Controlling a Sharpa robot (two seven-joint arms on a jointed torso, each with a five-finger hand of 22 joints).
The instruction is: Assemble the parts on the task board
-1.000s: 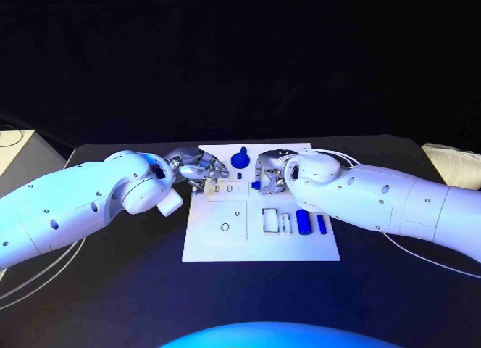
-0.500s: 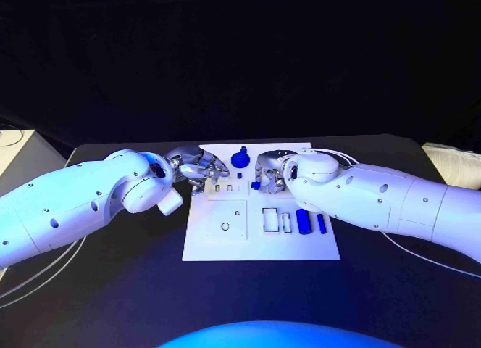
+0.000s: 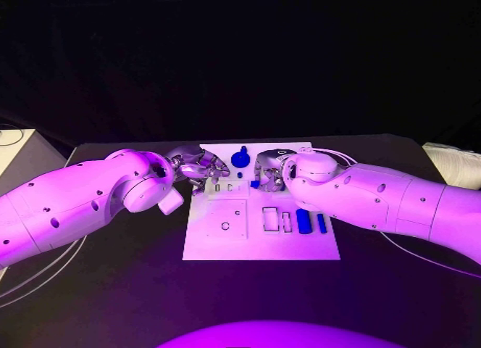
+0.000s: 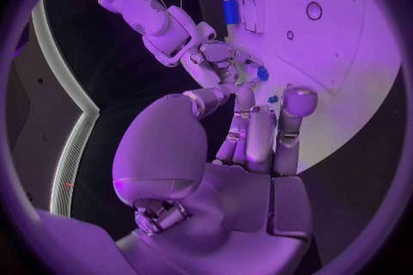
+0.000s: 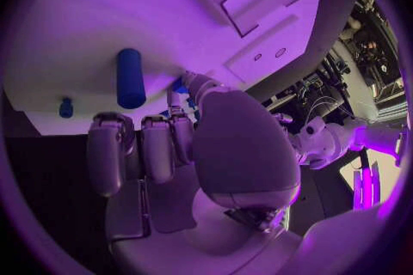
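The white task board [image 3: 225,246] lies mid-table. At its far end my left hand [image 3: 197,167] and right hand [image 3: 270,171] face each other, close together. The right hand [image 5: 228,144] pinches a small blue part [image 3: 255,185] at its fingertips; that small blue part [image 4: 262,73] also shows in the left wrist view, and again [image 5: 178,86] in the right wrist view. The left hand [image 4: 258,137] reaches toward it with its fingers side by side; a blue speck [image 4: 272,99] sits at their tips, and I cannot tell whether it is held. A blue knob-shaped part [image 3: 240,157] stands between the hands.
Two blue bars [image 3: 303,220] [image 3: 321,222] lie on the board's right side beside a rectangular recess [image 3: 271,220]. A tiny blue piece [image 5: 66,107] sits near the blue knob-shaped part [image 5: 130,77]. A pale object [image 3: 458,165] lies at the table's right edge.
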